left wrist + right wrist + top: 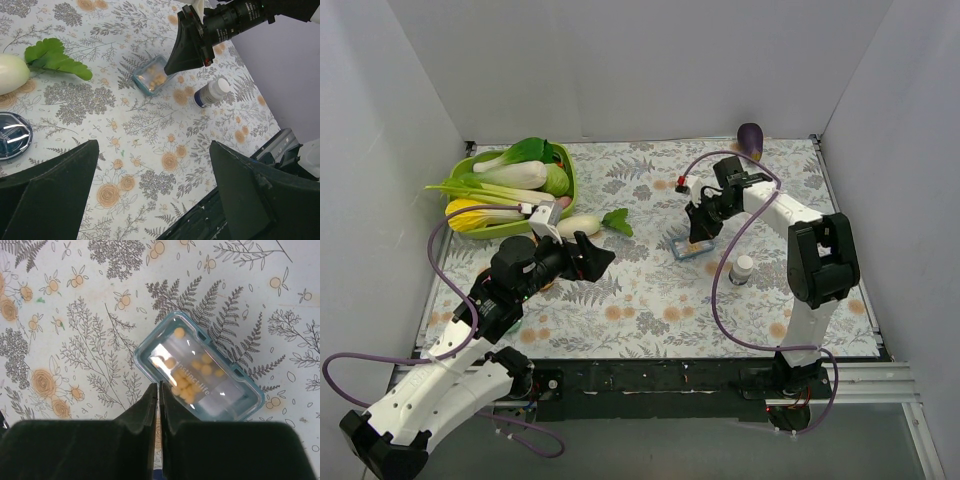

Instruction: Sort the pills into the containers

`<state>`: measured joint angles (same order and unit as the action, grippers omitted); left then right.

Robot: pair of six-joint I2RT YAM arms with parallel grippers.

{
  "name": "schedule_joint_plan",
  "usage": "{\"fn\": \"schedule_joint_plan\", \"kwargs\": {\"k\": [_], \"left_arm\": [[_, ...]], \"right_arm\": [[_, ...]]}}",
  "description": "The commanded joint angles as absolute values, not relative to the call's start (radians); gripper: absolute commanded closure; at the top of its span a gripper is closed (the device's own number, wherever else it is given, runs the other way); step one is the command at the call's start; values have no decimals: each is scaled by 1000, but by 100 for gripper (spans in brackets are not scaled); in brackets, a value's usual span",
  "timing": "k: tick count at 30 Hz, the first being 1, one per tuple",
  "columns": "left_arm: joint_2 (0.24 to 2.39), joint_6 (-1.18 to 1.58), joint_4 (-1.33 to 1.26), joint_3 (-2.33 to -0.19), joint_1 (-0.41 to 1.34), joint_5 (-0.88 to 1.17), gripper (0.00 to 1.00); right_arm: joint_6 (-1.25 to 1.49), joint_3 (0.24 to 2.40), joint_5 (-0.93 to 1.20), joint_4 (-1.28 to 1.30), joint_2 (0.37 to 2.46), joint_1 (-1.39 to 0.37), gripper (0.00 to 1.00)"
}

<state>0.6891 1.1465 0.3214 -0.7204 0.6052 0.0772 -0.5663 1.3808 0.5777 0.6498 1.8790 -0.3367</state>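
Observation:
A clear rectangular tray with a blue rim lies on the floral cloth and holds several small orange-yellow pills. It also shows in the top view and the left wrist view. My right gripper is shut with nothing seen between its tips. It hovers just over the tray's near-left edge. My left gripper is open and empty above bare cloth at the front left. A blue-grey round dish lies to its left.
A white pill bottle stands right of the tray, also in the left wrist view. A green basket of vegetables sits at the back left. A white radish with a green leaf lies beside it. A purple eggplant is at the back wall.

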Motion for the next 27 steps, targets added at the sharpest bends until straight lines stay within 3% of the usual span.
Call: {"fn": "schedule_joint_plan", "kwargs": {"k": [1,12,23,26,27], "left_arm": [[676,1151,322,-716,603,94,6],[669,1155,324,-713,603,97,6],[669,1151,325,-707,603,118,6],[669,1152,319,-698,601,130,6],[670,1151,318,-693,603,143,6]], "right_arm": [[-575,1411,626,647,1839,-360,89],[-525,1379,420,650,2028,-360,92],[-581,1437,586,698,1938,-360,90],[-601,1476,637,718,1896,-356,85],[-607,1498,649,721,1888,-353,79]]}}
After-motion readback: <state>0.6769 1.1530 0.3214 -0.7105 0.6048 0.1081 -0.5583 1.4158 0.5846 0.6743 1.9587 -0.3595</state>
